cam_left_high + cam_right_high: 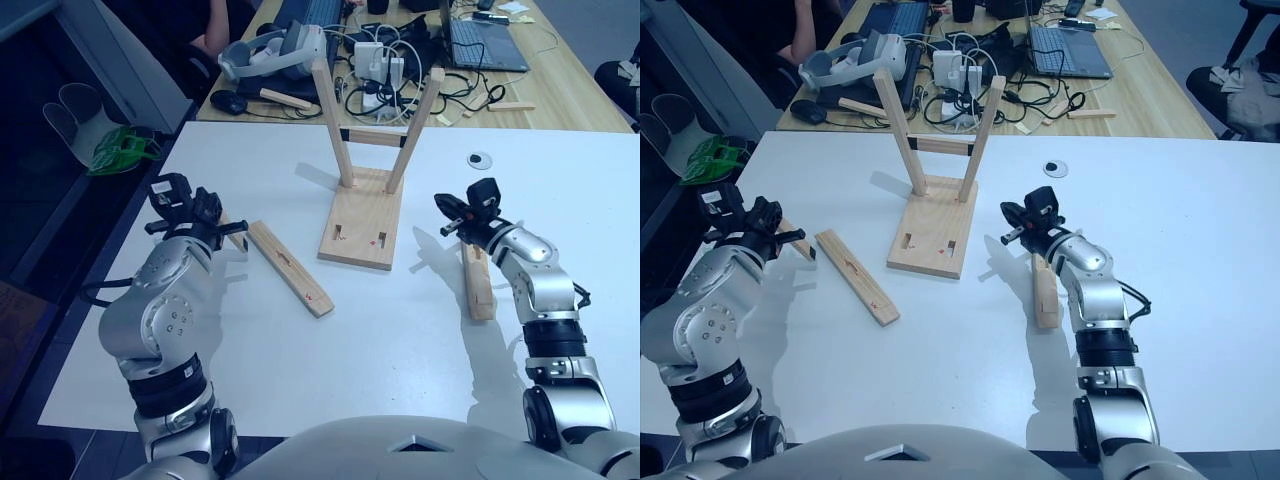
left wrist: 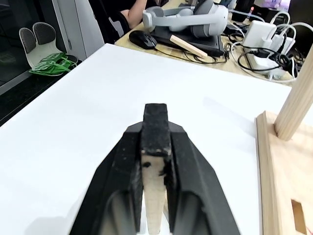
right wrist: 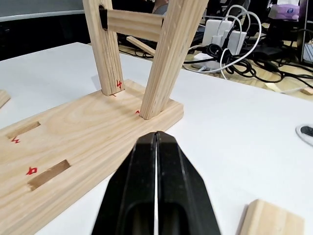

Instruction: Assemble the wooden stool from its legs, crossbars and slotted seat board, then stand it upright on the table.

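Observation:
The slotted seat board point(image 1: 362, 232) lies flat mid-table with two legs point(image 1: 337, 125) standing in its far slots, joined by a crossbar point(image 1: 375, 138). The two near slots point(image 3: 48, 174) are open. A loose leg point(image 1: 290, 268) lies left of the board. My left gripper point(image 1: 213, 222) sits at that leg's far end, shut on a short wooden piece point(image 2: 154, 196) held between its fingers. Right of the board, my right gripper point(image 1: 445, 208) hovers shut with nothing in it, over the far end of another loose leg point(image 1: 478, 280), pointing toward the board.
A wooden desk point(image 1: 560, 95) behind the table holds a headset point(image 1: 270, 52), a laptop, chargers, cables and spare wooden sticks point(image 1: 285, 98). A round cable port point(image 1: 480, 158) sits in the table at the far right. Green items point(image 1: 120, 150) lie beyond the left edge.

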{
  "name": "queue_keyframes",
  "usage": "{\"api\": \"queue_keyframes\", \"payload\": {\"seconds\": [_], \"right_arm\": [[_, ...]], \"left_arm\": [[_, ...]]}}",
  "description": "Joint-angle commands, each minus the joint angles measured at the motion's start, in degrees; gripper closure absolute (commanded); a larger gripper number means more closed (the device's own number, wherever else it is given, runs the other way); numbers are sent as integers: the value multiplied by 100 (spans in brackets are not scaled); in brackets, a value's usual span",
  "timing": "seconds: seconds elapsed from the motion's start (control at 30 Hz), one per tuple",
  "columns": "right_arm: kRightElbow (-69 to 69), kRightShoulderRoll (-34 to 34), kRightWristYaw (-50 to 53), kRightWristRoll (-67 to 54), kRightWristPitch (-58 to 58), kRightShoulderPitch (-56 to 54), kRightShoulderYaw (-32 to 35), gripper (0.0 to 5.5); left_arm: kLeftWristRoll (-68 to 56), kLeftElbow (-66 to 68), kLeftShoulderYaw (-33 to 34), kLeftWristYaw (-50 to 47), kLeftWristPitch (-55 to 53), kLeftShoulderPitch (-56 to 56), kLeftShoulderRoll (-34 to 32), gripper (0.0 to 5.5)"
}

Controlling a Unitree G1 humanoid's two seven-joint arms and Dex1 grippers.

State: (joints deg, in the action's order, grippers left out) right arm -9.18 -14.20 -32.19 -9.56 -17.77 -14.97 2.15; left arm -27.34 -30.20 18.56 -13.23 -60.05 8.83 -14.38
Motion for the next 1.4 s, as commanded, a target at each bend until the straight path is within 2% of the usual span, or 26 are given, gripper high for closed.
{"api": "queue_keyframes", "payload": {"seconds": [0.03,0.27,0.43,0.63,0.83,0.93,1.17,1.4], "right_arm": [[11,158,238,-339,-82,-54,303,550],[-198,201,322,-541,-129,-175,379,550],[-372,206,341,-614,-131,-267,416,550],[-482,203,393,-687,-120,-319,470,550],[-523,162,433,-741,-137,-323,465,550],[-552,161,447,-767,-132,-347,493,550],[-599,136,418,-832,-163,-386,561,550],[-623,135,393,-860,-169,-393,575,550]], "left_arm": [[139,-19,-158,4,-124,-143,228,509],[150,33,-145,-22,82,-38,852,509],[108,81,-108,121,281,158,1034,509],[-11,60,-63,731,584,191,718,509],[-359,241,-274,2636,1151,-278,-274,509],[-212,460,-401,3252,1672,-536,-574,510],[94,783,-696,3658,2540,-984,-567,510],[150,846,-829,3633,2807,-1114,-512,510]]}}
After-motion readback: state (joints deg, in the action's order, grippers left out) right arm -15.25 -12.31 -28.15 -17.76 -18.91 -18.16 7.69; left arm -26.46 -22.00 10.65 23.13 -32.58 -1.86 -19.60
